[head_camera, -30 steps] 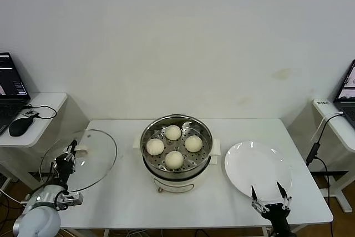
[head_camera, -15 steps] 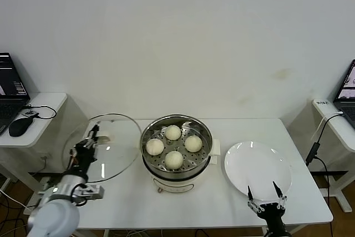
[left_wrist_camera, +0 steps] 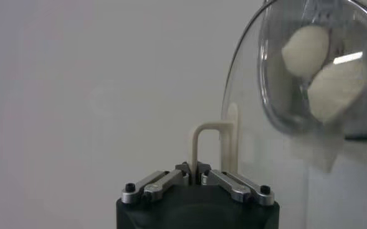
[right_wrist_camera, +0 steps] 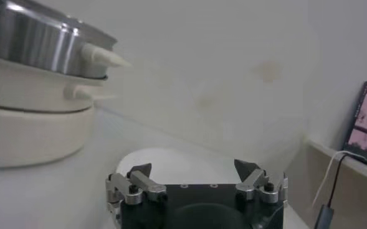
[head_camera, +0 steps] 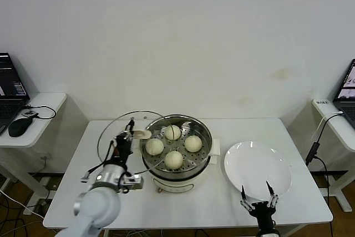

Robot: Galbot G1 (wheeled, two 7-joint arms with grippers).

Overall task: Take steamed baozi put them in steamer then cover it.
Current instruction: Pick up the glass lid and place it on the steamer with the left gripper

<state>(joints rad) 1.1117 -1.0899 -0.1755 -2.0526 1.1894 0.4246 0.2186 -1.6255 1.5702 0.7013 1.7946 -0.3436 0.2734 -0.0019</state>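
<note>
The steamer point(head_camera: 204, 134), a shiny steel pot on a cream base, stands mid-table. Four baozi lie on its perforated tray, such as one at the back point(head_camera: 173, 132) and one at the front point(head_camera: 174, 160). My left gripper point(head_camera: 126, 139) is shut on the cream handle point(left_wrist_camera: 197, 140) of the glass cover point(head_camera: 113, 131). It holds the cover roughly level just left of the steamer, its rim overlapping the pot's left side. Two baozi point(left_wrist_camera: 306, 48) show through the cover point(left_wrist_camera: 276, 118) in the left wrist view. My right gripper point(head_camera: 256, 200) is open and empty at the table's front right; it also shows in the right wrist view point(right_wrist_camera: 192, 167).
A flat white plate point(head_camera: 258, 169) lies right of the steamer, just beyond my right gripper. Side tables flank the white table: a laptop point(head_camera: 11, 81) and mouse point(head_camera: 19, 127) on the left, another laptop point(head_camera: 346, 87) and a cable on the right.
My left arm has carried the cover from the table's left edge rightward up to the steamer. My right gripper has drifted slightly left and lower, still open.
</note>
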